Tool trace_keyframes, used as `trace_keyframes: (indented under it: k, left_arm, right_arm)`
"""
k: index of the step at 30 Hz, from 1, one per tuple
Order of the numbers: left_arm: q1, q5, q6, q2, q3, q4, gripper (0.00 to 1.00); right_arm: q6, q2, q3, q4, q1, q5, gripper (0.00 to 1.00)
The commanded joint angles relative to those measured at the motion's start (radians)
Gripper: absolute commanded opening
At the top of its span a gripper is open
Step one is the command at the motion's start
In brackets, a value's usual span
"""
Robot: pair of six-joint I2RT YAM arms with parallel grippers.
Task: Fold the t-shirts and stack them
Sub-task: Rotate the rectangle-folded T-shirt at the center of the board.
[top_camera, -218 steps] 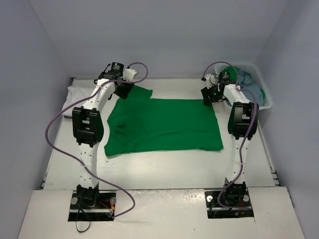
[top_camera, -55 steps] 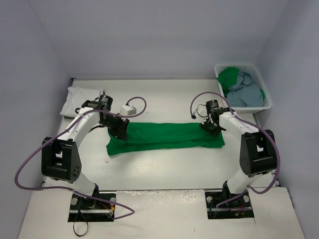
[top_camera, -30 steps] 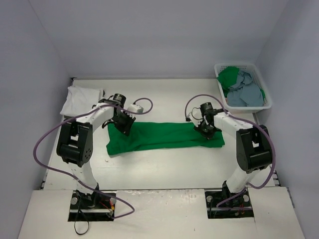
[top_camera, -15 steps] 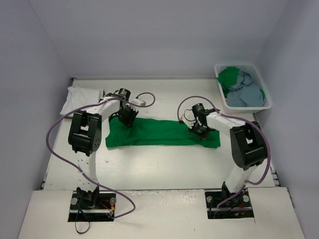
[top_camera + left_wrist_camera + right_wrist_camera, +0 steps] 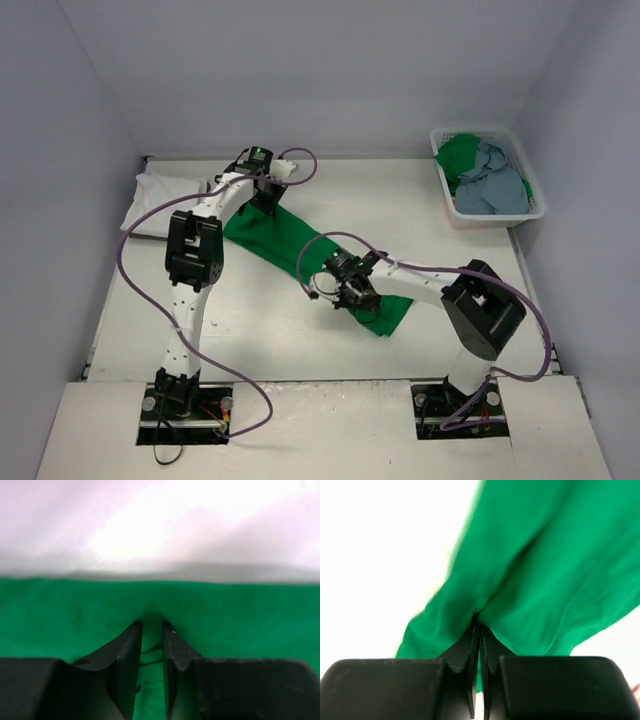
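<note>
Green cloth, folded into a long band: the bright green t-shirt [image 5: 285, 232] lies slantwise across the white table [image 5: 400, 210], one end at the far left, the other nearer the middle. My right tool [image 5: 352, 297] is clenched on the near end, its fingers pressed together with a fold of the shirt pinched at their tips. My left tool [image 5: 266, 197] sits on the far end, jaws a little apart over a pucker of cloth; whether it grasps, I cannot tell. A folded white t-shirt [image 5: 160, 200] rests at the table's far left edge. In the white slotted plastic basket [image 5: 490, 217], far right, lie a dusty blue-grey t-shirt [image 5: 495, 185] and more green cloth [image 5: 458, 155].
</note>
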Motion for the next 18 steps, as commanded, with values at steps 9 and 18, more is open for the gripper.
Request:
trace_keyframes:
  k: [9, 18]
  left_arm:
    - [-0.036, 0.057, -0.048, 0.249, 0.443, -0.108, 0.21]
    - [-0.124, 0.199, -0.036, 0.263, 0.491, -0.146, 0.5]
  right_arm:
    - [0.111, 0.071, 0.109, -0.038, 0.233, -0.157, 0.01]
    - [0.119, 0.116, 0.21, -0.036, 0.29, -0.212, 0.02]
